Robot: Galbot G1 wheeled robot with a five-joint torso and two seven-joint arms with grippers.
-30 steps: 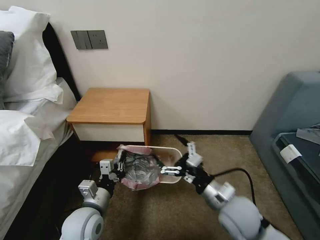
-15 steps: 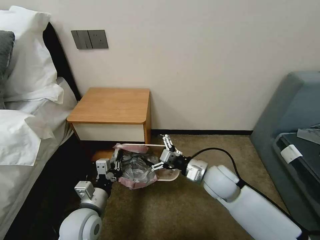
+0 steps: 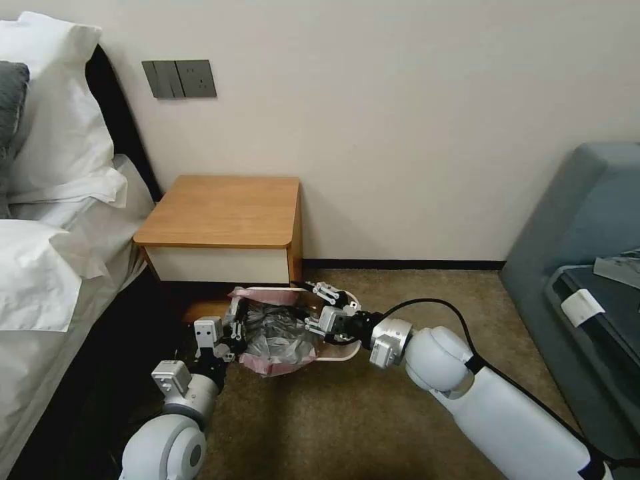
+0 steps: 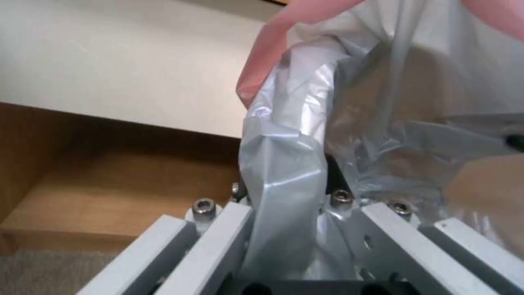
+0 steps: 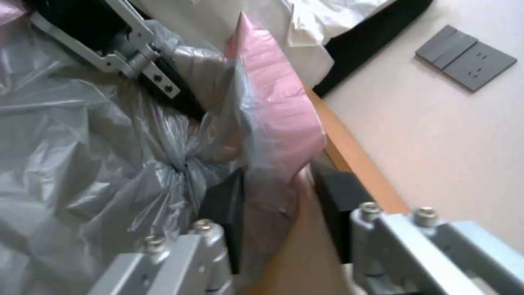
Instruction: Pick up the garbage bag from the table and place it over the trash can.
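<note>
While the left gripper [image 3: 235,328] clamps a fold of the garbage bag [image 3: 277,333] at the bag's left side, the left wrist view has the grey film [image 4: 284,164] squeezed tight between its two fingers, so it is closed on the bag. Right gripper [image 3: 319,308] sits over the right half of the trash can [image 3: 341,355], its jaws spread apart, with the bag's pinkish-red edge [image 5: 276,119] and the can's wall standing between the two pads in the right wrist view; the pads do not look pressed together on the plastic. Both grippers are low, just in front of the table [image 3: 223,210].

Bag lies crumpled over the left part of the trash can, mouth partly open, pink rim showing at the far side near the table and at the near left corner. Grey middle sags into the can. Right end of the can's rim is bare cream plastic, not covered by the bag.

Trash can stands on the brown carpet [image 3: 373,413], just beside the table's front lower shelf. Table top is bare wood, white drawer front below it. Bed [image 3: 47,267] with white linen at far left, touching or just beside the table. Grey wall switch panel [image 3: 179,79] above the table. Blue-grey sofa [image 3: 587,267] at right, well apart from the can.
</note>
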